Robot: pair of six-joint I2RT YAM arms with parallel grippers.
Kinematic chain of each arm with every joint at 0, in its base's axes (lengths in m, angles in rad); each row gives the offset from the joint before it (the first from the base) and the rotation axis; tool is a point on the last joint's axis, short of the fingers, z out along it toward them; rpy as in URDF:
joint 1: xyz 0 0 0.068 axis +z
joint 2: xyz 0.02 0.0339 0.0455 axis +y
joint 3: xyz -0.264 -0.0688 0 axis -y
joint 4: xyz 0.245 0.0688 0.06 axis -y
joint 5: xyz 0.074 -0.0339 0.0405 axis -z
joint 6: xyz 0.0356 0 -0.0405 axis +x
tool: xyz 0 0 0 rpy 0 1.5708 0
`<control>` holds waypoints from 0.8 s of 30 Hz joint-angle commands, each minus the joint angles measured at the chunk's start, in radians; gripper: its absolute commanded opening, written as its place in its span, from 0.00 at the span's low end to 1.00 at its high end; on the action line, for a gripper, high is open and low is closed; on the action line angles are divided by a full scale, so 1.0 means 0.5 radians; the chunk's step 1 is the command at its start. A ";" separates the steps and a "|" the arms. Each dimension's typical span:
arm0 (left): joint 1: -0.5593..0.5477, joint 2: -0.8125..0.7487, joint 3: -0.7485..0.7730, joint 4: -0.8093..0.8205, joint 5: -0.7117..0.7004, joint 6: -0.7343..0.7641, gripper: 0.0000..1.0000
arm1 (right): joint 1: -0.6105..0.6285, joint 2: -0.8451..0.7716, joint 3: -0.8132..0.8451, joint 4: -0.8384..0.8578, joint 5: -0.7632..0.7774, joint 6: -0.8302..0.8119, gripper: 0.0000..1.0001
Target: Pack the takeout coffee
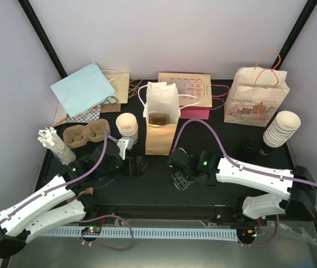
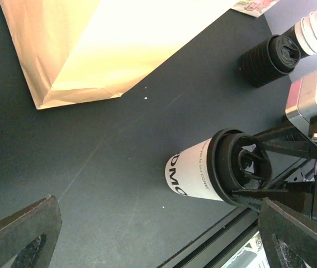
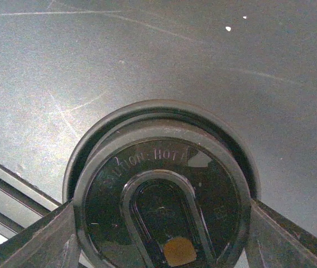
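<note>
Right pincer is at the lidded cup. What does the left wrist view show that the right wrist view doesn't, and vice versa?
Left wrist only: the white side of the cup with black lettering, the brown paper bag, a stack of black lids, and the open, empty left pincer. Right wrist only: the embossed caution lettering and sip slot on top of the black lid. Both: that lid, the right pincer flanking it, and the dark table; neither shows clearly whether it touches.
</note>
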 commanded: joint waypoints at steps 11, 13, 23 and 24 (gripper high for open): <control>0.206 0.091 0.161 -0.006 -0.036 0.119 0.99 | 0.078 -0.047 0.199 -0.246 0.130 0.047 0.70; 0.272 0.155 0.305 -0.042 -0.035 0.174 0.99 | 0.074 -0.065 0.278 -0.299 0.175 0.040 0.70; 0.546 0.679 0.900 0.011 -0.092 0.364 0.99 | 0.077 -0.259 0.556 -0.415 0.206 -0.029 0.69; 0.566 0.752 0.974 -0.013 -0.125 0.369 0.99 | 0.076 -0.277 0.564 -0.426 0.217 -0.028 0.69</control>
